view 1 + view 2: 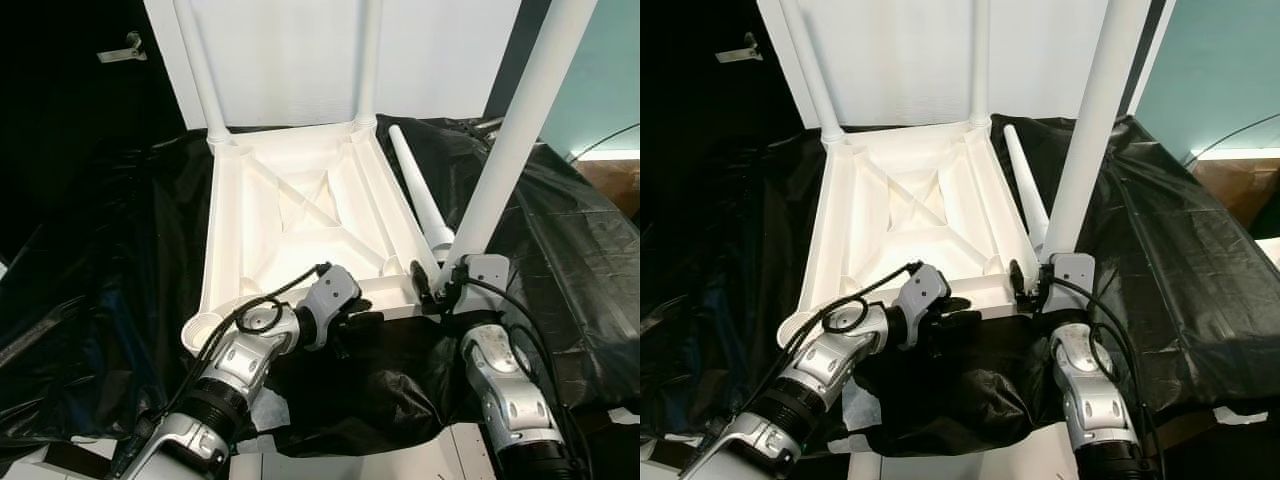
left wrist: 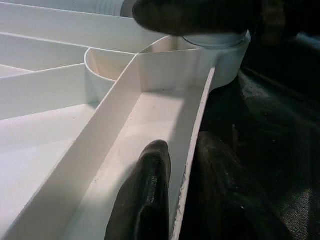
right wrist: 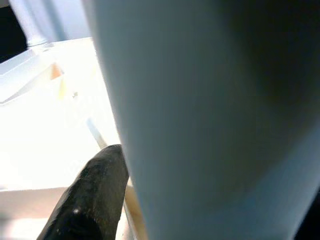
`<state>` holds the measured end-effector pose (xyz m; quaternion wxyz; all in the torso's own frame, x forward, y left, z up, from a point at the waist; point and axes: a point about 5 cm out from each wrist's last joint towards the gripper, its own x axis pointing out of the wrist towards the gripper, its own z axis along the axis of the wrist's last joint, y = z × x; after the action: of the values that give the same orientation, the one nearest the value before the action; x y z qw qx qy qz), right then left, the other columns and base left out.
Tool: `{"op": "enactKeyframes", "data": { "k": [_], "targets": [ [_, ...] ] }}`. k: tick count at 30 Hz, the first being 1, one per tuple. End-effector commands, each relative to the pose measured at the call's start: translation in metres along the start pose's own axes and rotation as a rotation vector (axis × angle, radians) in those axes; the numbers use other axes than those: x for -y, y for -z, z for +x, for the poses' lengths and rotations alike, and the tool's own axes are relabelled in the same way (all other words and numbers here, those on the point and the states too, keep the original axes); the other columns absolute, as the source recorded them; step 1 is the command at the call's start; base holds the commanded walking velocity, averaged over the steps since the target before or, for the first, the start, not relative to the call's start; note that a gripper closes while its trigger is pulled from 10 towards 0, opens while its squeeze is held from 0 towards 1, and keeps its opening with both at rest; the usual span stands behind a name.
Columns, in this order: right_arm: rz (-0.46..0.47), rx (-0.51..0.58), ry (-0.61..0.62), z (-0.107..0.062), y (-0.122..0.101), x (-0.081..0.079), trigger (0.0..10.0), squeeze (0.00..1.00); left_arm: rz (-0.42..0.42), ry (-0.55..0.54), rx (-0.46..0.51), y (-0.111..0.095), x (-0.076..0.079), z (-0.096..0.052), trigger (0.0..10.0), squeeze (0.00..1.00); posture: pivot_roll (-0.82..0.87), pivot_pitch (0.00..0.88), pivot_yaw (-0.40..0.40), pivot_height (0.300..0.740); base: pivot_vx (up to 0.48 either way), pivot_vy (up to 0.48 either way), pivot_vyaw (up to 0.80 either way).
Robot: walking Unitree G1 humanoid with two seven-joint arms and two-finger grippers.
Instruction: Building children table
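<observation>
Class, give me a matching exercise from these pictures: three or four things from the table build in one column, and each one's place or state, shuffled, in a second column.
1. left hand
2. right hand
3. loose leg
4. near-left socket

A. lying on the black sheet
B. without a leg
C. clamped on the tabletop's near rim
D. grasping an upright leg at its base

Pairs: 1-C, 2-D, 3-A, 4-B

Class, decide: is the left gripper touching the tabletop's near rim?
Touching. The left wrist view shows the left gripper straddling the tabletop's near rim, fingers pressed against it.
</observation>
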<state>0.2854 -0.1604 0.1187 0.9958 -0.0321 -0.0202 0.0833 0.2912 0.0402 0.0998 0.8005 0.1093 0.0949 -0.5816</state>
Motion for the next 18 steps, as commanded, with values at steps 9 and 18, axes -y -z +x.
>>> {"op": "enactKeyframes", "data": {
  "k": [9, 18],
  "targets": [
    [-0.091, -0.085, -0.376, -0.016, -0.017, 0.029, 10.0, 0.00, -0.040, 0.140, -0.056, 0.014, 0.018, 0.008, 10.0, 0.00, -0.10, 0.008, 0.019, 0.740, 0.000, 0.000, 0.00],
    [-0.128, -0.134, -0.449, -0.021, -0.017, 0.036, 0.0, 0.00, -0.039, 0.136, -0.058, 0.014, 0.016, 0.007, 10.0, 0.00, -0.10, 0.008, 0.018, 0.740, 0.000, 0.000, 0.00]
  ]
}}
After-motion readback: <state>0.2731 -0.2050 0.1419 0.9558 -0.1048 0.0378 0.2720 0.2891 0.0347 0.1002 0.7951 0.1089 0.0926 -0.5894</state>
